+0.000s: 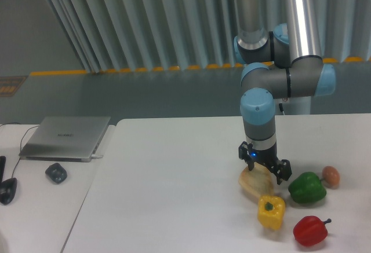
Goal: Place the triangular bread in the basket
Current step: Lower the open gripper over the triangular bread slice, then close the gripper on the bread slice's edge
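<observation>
Hand over bread; peppers right, front.

The gripper hovers well above the triangular bread, fingers open, just behind the yellow pepper.

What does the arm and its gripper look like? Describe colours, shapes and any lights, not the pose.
The arm is made of silver-grey metal tubes joined by rounded grey housings with light blue caps. A thin dark cable runs beside the lower joint. The gripper is small and black with two short dark fingers, and a small blue light glows on its body.
</observation>
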`<act>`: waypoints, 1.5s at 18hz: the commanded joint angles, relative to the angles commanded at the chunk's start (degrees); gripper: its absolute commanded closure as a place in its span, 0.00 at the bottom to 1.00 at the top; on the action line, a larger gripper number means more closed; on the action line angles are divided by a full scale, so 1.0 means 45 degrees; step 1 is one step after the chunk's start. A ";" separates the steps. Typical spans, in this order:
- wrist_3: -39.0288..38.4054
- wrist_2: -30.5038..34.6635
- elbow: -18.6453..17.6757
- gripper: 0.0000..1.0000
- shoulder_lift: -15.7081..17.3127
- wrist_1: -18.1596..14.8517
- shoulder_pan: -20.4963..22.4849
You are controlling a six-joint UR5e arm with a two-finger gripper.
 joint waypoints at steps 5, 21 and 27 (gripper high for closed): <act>-0.0020 -0.0020 0.0000 0.00 -0.0020 0.0000 -0.0234; 0.0058 -0.0158 -0.0136 0.00 0.0040 -0.0039 -0.0235; 0.0098 0.0273 -0.0078 0.00 -0.0078 -0.0020 -0.0176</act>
